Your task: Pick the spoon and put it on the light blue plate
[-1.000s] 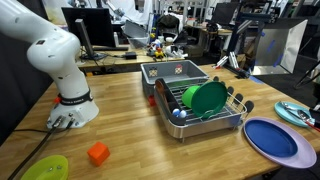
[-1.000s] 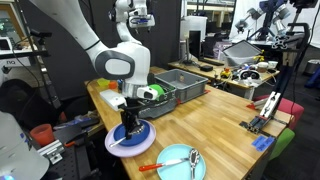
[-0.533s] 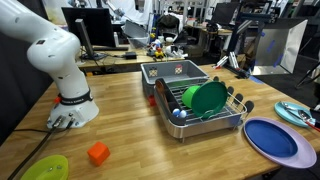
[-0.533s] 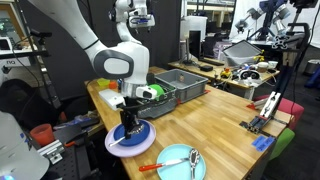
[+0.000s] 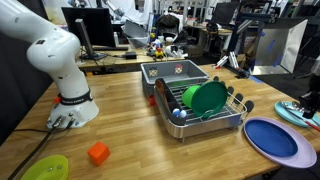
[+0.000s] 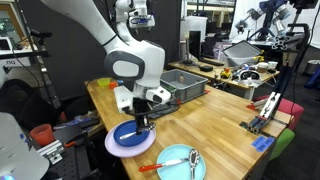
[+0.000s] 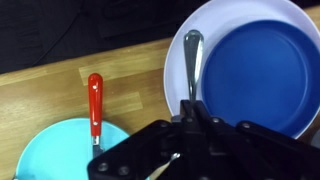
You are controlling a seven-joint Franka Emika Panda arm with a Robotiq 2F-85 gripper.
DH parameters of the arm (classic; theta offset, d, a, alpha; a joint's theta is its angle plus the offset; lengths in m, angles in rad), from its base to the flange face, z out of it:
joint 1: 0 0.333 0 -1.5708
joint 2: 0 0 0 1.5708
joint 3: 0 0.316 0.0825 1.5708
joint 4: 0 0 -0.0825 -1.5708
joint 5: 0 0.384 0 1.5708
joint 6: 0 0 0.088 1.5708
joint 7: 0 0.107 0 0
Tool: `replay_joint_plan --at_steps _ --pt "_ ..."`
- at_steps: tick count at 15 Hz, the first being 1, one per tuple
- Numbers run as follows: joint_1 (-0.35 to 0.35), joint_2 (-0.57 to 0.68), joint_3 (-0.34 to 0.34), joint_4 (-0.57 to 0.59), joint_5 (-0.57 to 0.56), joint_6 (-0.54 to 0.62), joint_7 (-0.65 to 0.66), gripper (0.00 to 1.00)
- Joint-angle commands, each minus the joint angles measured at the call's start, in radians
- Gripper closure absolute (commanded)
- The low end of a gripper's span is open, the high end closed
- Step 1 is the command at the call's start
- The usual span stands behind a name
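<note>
The step in hand looks like the carry, just after the pick. In the wrist view the gripper (image 7: 190,106) has its fingers drawn narrow, and the spoon (image 7: 192,58) runs straight out ahead of the fingertips. Its handle is farthest from them and its bowl end disappears between them. The fingers seem to be pinching that bowl end, but the dark wrist body hides the actual contact, so this is a fair guess, not a certainty.

Below the spoon and ahead of the fingers lies a dark blue plate (image 7: 250,70) stacked on a paler violet plate (image 7: 172,75). In an exterior view the gripper (image 6: 143,122) hangs above this stack, clear of it.

The light blue plate (image 7: 60,150) sits off to one side of the fingers and slightly behind them, just beside the stack on the bench (image 7: 40,90). A red-handled utensil (image 7: 95,100) lies on that same side, its far end reaching over the plate's rim. In an exterior view a silvery utensil (image 6: 193,158) already rests on the light blue plate (image 6: 170,160).

The next move calls for a short sideways travel to bring the fingers over that plate. Then they should descend over a bare patch, away from both utensils, and open only once the spoon is low.
</note>
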Motion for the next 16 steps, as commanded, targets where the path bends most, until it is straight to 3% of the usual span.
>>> replay_joint_plan --at_steps 1,8,9,16 --pt "-0.055 0.091 -0.012 0.121 0.111 -0.046 0.032 0.99" --pt "-0.163 0.298 -0.043 0.375 0.159 -0.187 0.098 0.99" --pt "-0.147 0.248 -0.047 0.308 0.119 -0.128 0.086 0.95" --pt "-0.159 0.299 -0.042 0.366 0.138 -0.159 0.098 0.95"
